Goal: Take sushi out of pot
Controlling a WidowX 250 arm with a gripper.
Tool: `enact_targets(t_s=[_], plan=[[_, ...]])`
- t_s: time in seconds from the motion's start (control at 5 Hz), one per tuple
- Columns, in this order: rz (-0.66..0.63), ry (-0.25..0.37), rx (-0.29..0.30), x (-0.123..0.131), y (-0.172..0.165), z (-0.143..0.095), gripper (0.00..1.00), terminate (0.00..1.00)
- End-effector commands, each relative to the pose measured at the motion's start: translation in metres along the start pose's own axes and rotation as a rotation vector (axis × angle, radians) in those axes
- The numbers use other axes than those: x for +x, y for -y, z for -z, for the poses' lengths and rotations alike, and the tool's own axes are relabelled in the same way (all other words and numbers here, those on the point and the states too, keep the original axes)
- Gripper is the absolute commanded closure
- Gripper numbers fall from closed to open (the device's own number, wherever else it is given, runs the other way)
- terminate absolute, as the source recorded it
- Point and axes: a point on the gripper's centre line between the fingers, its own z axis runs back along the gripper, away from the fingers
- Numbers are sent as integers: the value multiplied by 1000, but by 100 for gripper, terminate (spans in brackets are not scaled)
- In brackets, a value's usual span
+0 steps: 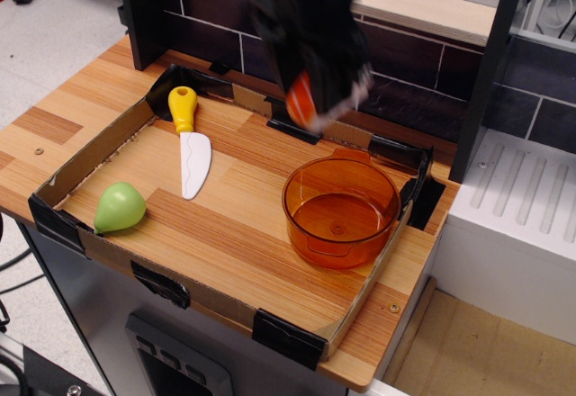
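Lift step is done, carry step in hand. Black robot gripper [315,108], motion-blurred, hangs high over the back of the wooden tray, jaws pinching the orange-and-white striped toy sushi [301,102]; only a sliver of its orange top shows between the dark fingers, and the pale base is hidden. The round translucent orange plastic pot [341,212] sits empty at the tray's right side, its bare bottom visible through the rim, well apart from the held piece. A plastic knife with yellow handle and white blade [189,140] lies flat toward the back left; a green toy pear [119,207] rests near the front left corner. Judgement: the sushi is clear of the pot, so what remains is setting it down. The next move calls for lowering onto open board, likely the stretch between knife and pot, and letting go only once it is low, since the domed shape may roll.
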Motion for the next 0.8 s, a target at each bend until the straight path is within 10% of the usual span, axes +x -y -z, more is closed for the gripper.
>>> enact_targets(t_s=[0.0,0.6], plan=[[-109,-170,61,-41,-58,-21,100,0],[-139,-278,104,-78,-127,9,100,0]])
